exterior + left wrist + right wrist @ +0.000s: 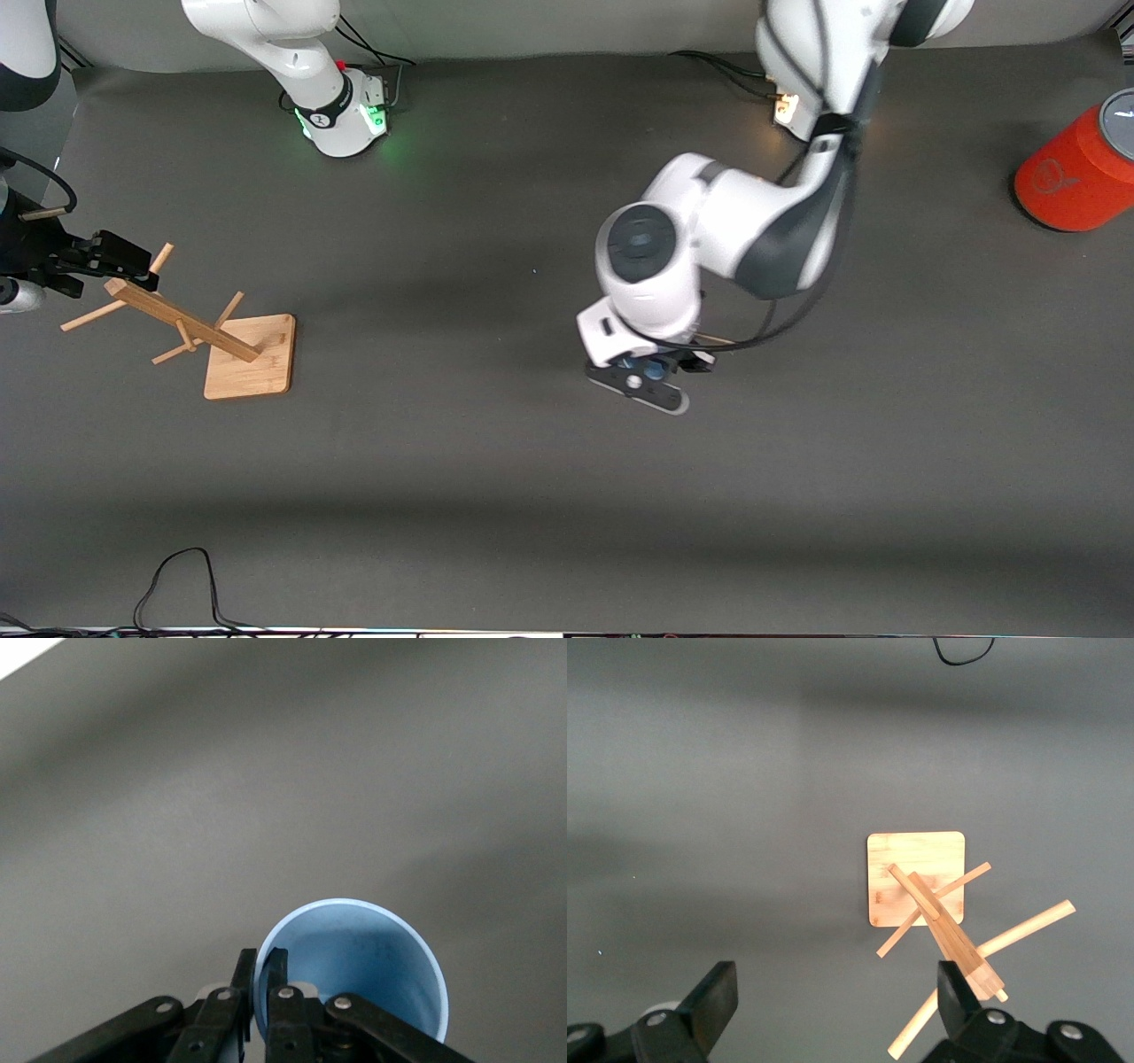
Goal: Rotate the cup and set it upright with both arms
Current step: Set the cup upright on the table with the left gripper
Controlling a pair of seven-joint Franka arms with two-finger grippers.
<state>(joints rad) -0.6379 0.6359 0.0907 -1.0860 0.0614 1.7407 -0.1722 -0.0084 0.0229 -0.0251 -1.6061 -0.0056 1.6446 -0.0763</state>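
Dark grey table [496, 496], orange canister [1076, 173] at the left arm's end, wooden mug tree [190, 328] under the released, waiting right end effector [837, 1001], left end effector [262, 979] over the table's middle clenched on the pale-blue cup [363, 970] rim

No words, numbers or brand names could be read anywhere; the orange canister [1076, 182] at the left arm's end of the table bore only a faint round emblem, too small to make out
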